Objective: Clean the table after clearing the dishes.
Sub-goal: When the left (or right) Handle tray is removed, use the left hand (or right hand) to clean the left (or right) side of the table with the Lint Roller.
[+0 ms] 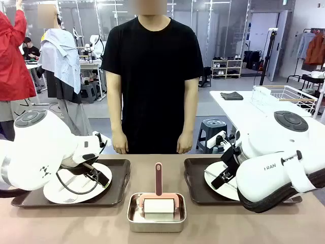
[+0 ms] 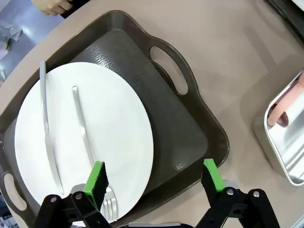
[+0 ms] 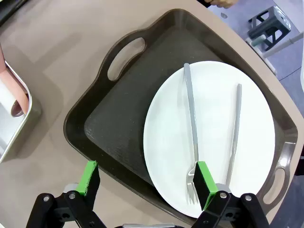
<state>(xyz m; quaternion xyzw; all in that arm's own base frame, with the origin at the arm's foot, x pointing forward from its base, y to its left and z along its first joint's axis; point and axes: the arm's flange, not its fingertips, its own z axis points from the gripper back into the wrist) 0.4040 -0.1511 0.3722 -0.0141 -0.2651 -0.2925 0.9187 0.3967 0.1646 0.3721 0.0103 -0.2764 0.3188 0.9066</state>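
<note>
Beige table (image 2: 247,57) beneath, my left pincer (image 2: 153,167) and right pincer (image 3: 146,172) hover wide open, empty, over the trays' (image 2: 180,133) stiff near rims, my likeliest hold, since breakable plates (image 2: 114,137) and loose cutlery (image 2: 83,124) could slide.

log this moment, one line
left gripper open over left tray | right gripper open over right tray | plates uncleared | roller in pan

Robot lab — glass partitions (image 1: 228,25), white table (image 1: 244,112), clothes rack (image 1: 315,48)
</note>
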